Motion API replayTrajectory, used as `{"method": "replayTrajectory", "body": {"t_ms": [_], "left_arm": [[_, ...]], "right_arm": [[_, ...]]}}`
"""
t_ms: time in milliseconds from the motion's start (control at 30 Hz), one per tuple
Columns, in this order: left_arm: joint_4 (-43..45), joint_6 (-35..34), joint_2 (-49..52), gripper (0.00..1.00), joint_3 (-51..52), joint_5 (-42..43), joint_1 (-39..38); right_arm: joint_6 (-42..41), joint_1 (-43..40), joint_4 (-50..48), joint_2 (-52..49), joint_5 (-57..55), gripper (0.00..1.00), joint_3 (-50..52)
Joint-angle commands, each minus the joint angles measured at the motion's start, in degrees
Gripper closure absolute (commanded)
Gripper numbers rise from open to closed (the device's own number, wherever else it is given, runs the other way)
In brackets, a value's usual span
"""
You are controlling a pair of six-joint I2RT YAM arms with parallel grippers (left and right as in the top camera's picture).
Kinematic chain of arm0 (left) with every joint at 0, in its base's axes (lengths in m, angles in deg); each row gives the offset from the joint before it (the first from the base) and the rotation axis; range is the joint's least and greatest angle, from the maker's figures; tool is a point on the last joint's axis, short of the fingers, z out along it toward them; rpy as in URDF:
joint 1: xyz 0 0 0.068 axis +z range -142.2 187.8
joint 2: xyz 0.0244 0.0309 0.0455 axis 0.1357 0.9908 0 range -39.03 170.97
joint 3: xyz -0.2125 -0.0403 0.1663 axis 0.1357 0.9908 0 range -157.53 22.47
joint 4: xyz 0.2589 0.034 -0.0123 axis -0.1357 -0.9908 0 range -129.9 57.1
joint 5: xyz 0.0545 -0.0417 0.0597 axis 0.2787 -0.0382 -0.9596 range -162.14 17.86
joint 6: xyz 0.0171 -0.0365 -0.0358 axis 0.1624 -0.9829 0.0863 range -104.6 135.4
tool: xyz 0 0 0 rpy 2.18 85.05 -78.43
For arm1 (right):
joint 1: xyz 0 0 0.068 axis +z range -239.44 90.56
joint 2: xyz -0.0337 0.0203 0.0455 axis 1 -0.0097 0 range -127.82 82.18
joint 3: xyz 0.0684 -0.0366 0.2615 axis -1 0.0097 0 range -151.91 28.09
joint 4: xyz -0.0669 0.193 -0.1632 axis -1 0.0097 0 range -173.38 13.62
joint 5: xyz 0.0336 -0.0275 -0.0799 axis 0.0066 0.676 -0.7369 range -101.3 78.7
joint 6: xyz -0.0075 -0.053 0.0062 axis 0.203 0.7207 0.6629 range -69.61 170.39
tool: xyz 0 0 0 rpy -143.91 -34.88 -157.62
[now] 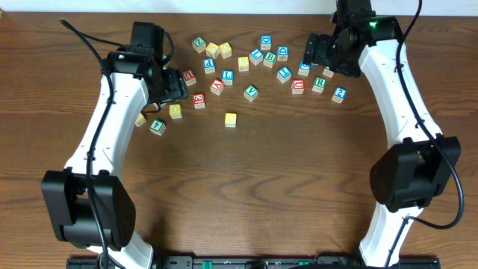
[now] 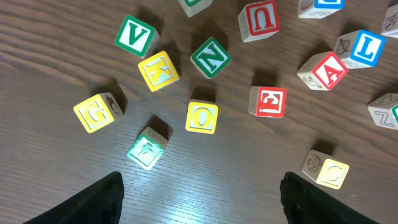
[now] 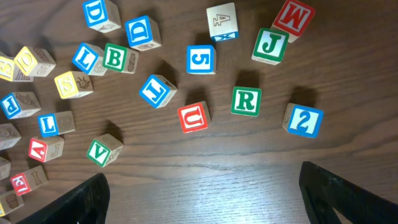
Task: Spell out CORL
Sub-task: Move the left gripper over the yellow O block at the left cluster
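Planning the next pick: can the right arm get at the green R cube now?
Probably yes. The green R cube stands apart from the red U cube and the blue 2 cube, and the right gripper hangs open close by.

On your wooden table point(image 1: 299, 187), far right: red U cube point(image 3: 194, 117), blue 2 cube point(image 3: 304, 121), green J cube point(image 3: 270, 45), red M cube point(image 3: 295, 17), blue 5 cube point(image 3: 201, 60). Left side: green N cube point(image 2: 211, 57), yellow K cube point(image 2: 159, 71), yellow G cube point(image 2: 96, 112).
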Motion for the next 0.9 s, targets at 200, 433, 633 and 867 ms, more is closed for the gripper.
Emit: {"method": "replayTrajectory", "body": {"t_ms": [200,433,633,867], "left_arm": [[-0.4,0.7,0.7,0.21,0.3,-0.5,0.1],[-0.4,-0.4,0.7,0.22,1.6,-0.5,0.1],[0.3,-1.4,0.7,0.22,3.5,-0.5,0.1],[1.8,-1.4,0.7,0.22,3.7,-0.5,-0.2]], "right_arm": [[-0.5,0.4,0.2,-0.3,-0.7,0.06,-0.7],[-0.5,0.4,0.5,-0.3,-0.7,0.06,-0.7],[-0.5,0.4,0.5,-0.3,-0.7,0.06,-0.7],[-0.5,0.4,0.5,-0.3,-0.7,0.06,-0.7]]}}
